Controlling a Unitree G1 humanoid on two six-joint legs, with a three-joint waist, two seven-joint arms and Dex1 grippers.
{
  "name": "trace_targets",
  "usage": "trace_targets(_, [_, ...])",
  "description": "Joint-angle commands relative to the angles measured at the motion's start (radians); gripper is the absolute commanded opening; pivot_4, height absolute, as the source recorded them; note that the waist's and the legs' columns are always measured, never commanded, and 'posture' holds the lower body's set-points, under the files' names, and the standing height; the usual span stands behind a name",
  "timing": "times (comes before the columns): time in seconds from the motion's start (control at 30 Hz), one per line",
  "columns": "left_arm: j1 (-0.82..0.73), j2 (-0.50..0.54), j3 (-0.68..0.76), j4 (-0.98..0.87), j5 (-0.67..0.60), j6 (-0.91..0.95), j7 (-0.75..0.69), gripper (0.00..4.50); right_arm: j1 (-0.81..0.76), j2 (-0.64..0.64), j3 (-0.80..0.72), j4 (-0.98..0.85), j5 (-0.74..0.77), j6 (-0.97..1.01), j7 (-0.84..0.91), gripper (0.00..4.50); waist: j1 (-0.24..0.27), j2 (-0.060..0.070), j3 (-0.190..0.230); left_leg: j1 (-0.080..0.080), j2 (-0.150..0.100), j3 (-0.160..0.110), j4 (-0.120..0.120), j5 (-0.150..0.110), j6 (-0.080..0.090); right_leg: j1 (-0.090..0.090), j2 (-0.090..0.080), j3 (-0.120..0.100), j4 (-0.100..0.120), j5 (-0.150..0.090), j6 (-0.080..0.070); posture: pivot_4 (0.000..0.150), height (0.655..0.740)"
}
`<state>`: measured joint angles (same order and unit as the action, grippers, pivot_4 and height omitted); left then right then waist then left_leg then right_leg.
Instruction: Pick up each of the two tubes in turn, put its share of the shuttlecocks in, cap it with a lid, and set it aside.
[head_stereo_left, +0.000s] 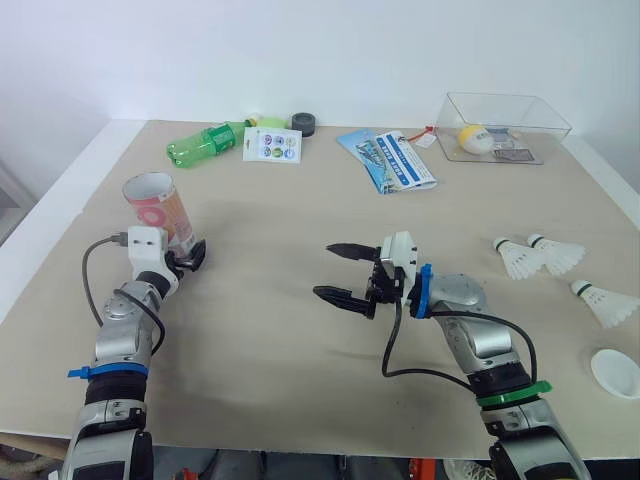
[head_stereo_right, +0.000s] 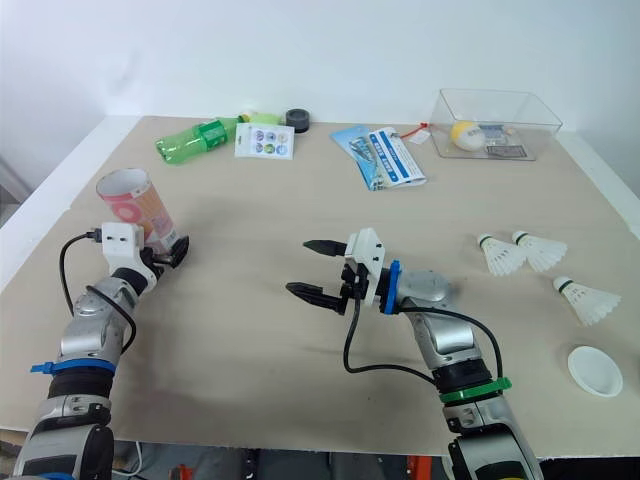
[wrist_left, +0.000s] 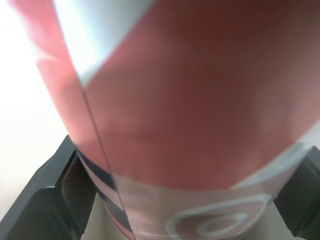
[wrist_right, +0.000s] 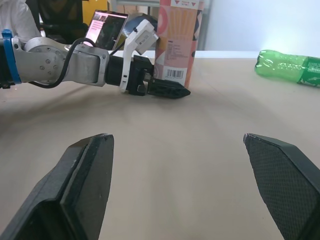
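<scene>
Well, on the far left of the table (head_stereo_left: 270, 340), the left gripper (head_stereo_left: 183, 256) is clamped on the low part of the pink tube (head_stereo_left: 152, 205). The tube stands up with its open end on top. It looks like thin card, so I think it is light and hollow and would crush if squeezed hard. Its smooth side may slip, so a soft hold low down seems best. In the middle, the right gripper (head_stereo_left: 325, 270) has its fingers wide apart and holds nothing. On the right lie three shuttlecocks (head_stereo_left: 520, 260). They look very light with frail skirts, so the round head is likely the safest place to pinch. A white lid (head_stereo_left: 615, 372) sits at the near right.
</scene>
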<state>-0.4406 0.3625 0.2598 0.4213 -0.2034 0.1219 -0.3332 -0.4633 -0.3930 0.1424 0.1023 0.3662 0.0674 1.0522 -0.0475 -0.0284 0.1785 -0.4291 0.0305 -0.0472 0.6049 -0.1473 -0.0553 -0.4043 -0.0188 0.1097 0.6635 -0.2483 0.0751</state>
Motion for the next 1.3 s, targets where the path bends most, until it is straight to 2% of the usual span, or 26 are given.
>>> trace_targets(0.03, [0.03,0.004,-0.007,0.023,0.014,-0.009,0.008,4.5,-0.007,-0.006,-0.025,-0.039,0.007,-0.006,-0.003,4.45,0.0,0.0,0.0,0.0,0.0,0.0,0.0,0.0,0.0,0.0,0.0,0.0,0.0,0.0,0.0,0.15,0.74])
trace_targets(0.23, [0.053,0.005,-0.008,0.006,0.01,-0.026,0.009,4.5,-0.021,-0.002,-0.021,-0.025,0.003,-0.01,-0.006,4.45,-0.001,0.0,0.0,0.0,0.0,0.0,0.0,0.0,0.0,0.0,0.0,0.0,0.0,0.0,0.0,0.15,0.74])
trace_targets(0.33, [0.069,0.004,-0.001,-0.001,0.012,-0.035,0.026,3.73,-0.025,-0.001,-0.019,-0.019,0.001,-0.012,-0.003,4.5,-0.002,0.0,0.0,0.001,0.0,0.001,-0.001,0.0,0.0,0.0,0.0,0.0,0.0,0.0,0.0,0.15,0.74])
trace_targets(0.9, [0.123,0.029,-0.002,-0.031,-0.005,-0.067,-0.024,3.73,-0.04,-0.001,-0.02,0.003,-0.003,-0.015,0.008,4.5,-0.006,0.001,0.0,0.002,0.001,0.002,-0.002,0.0,0.0,0.0,0.0,0.001,0.0,-0.001,-0.001,0.15,0.74])
trace_targets(1.17, [0.146,0.111,-0.098,-0.217,-0.036,-0.07,-0.272,3.73,-0.021,-0.022,-0.092,-0.061,0.06,0.073,-0.037,4.5,0.001,0.0,0.0,0.0,0.0,0.001,-0.003,0.0,0.0,-0.002,0.0,0.001,0.0,-0.002,-0.001,0.15,0.74])
trace_targets(1.3, [0.092,0.177,-0.258,-0.353,-0.022,-0.009,-0.477,3.73,0.039,-0.037,-0.19,-0.167,0.101,0.175,-0.169,4.5,0.004,-0.001,0.0,-0.003,0.0,0.001,-0.003,0.0,0.0,-0.003,-0.001,0.001,0.0,-0.003,-0.001,0.15,0.74])
